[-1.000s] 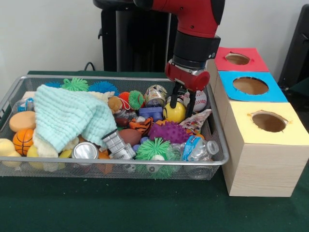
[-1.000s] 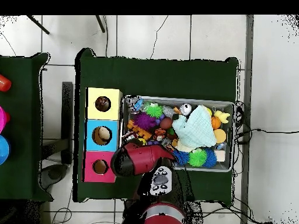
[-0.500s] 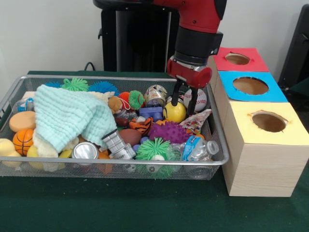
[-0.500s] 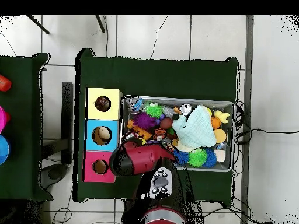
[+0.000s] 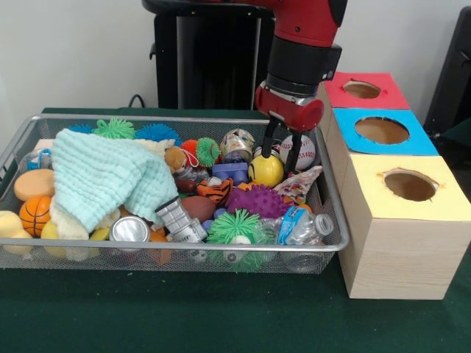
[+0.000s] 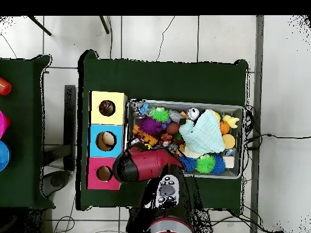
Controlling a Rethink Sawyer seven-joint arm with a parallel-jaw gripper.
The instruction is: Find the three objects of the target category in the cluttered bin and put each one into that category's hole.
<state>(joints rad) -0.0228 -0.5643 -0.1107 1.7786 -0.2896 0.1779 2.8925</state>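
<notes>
One red arm [image 5: 303, 29] at top centre, gripper [image 5: 280, 151] fingers parted and empty above yellow ball [image 5: 266, 170], baseball [image 5: 305, 152] just right, bin [image 5: 335, 220] centre-left, three holed boxes [image 5: 401, 220] right.

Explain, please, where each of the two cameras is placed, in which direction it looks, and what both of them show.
Front view: sits across the table, faces the robot; shows the wire bin, three holed boxes, the red arm and open gripper.
Overhead view: sits above, looks straight down; shows the arm and base at the bottom.
Shared: the bin, pale green cloth, yellow box.
</notes>
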